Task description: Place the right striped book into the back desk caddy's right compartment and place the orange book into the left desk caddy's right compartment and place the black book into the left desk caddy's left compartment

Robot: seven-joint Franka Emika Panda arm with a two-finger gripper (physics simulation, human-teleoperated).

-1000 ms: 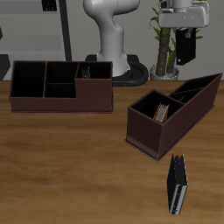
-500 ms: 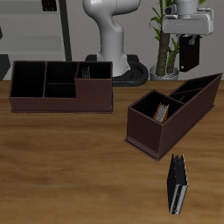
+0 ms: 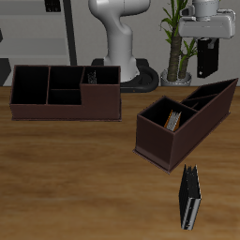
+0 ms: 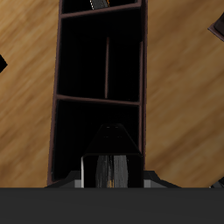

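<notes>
My gripper (image 3: 205, 45) hangs high above the far end of the left desk caddy (image 3: 155, 141) and is shut on the black book (image 3: 205, 62), which hangs upright below it. In the wrist view the black book (image 4: 109, 156) sits between my fingers, over the caddy's (image 4: 59, 87) dark open compartments. The orange book (image 3: 172, 120) stands inside this caddy. A striped book (image 3: 91, 76) stands in the back desk caddy (image 3: 66, 108).
Another dark book with a pale stripe (image 3: 189, 199) stands upright on the table near the front edge. A potted plant (image 3: 174, 37) and the robot's base (image 3: 120, 47) stand at the back, close behind the caddies.
My gripper with the black book has shifted sideways and slightly lower, farther along over the left desk caddy's far end. Nothing else has moved.
</notes>
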